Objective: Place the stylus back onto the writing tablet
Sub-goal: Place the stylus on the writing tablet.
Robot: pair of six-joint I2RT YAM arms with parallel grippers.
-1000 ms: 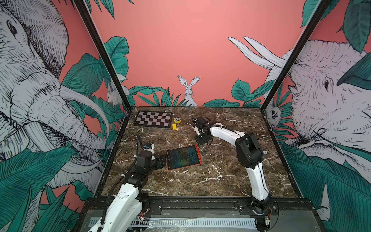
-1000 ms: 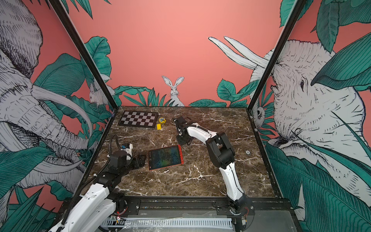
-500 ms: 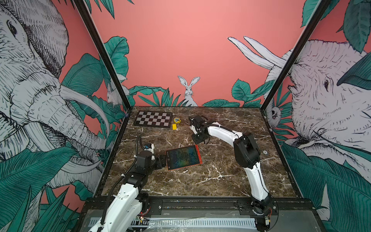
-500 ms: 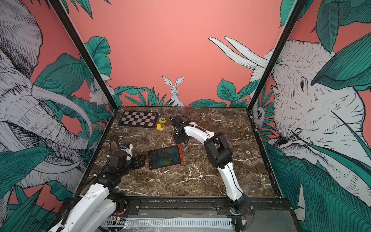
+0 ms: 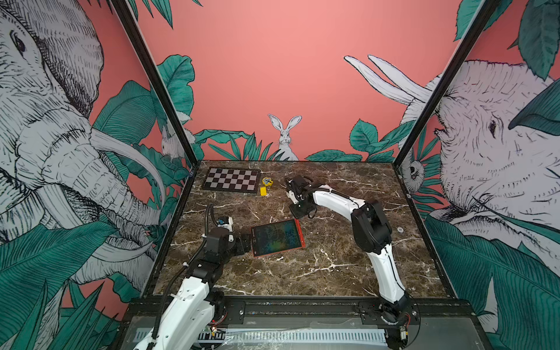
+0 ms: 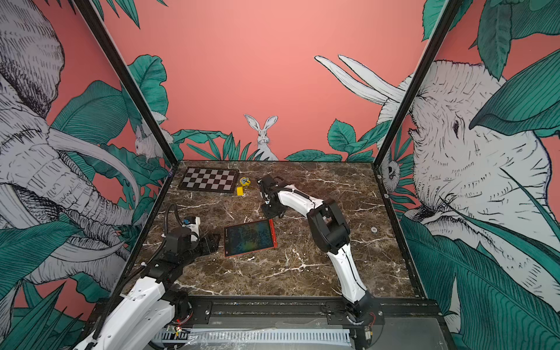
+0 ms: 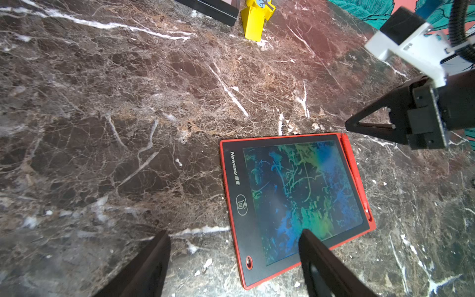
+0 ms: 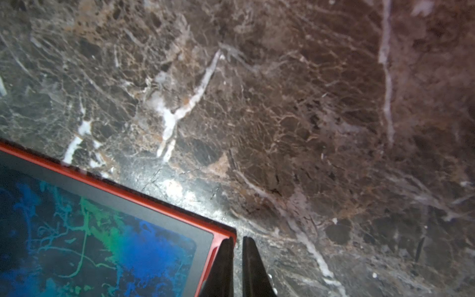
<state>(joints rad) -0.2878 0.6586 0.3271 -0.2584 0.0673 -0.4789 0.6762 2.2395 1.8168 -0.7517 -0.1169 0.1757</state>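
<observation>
Stylus (image 7: 354,177) lies in the groove along one short side of the writing tablet (image 7: 295,195), the side facing the right edge of the tabletop (image 5: 333,257), snug against the red frame. You have the tablet flat near the middle of the tabletop, a little toward the left edge. Your right gripper (image 8: 237,240) is empty, its jaws pinched almost together, tips just beside the tablet's corner at the stylus end. Your left gripper (image 7: 234,234) has its jaws spread wide at the opposite short side and clamps nothing. One finger (image 7: 316,252) is over the screen's corner, the other over bare marble. Whether that finger touches the screen, you cannot tell. Chessboard (image 5: 231,180) and yellow block (image 5: 263,191) sit near the far left corner.
</observation>
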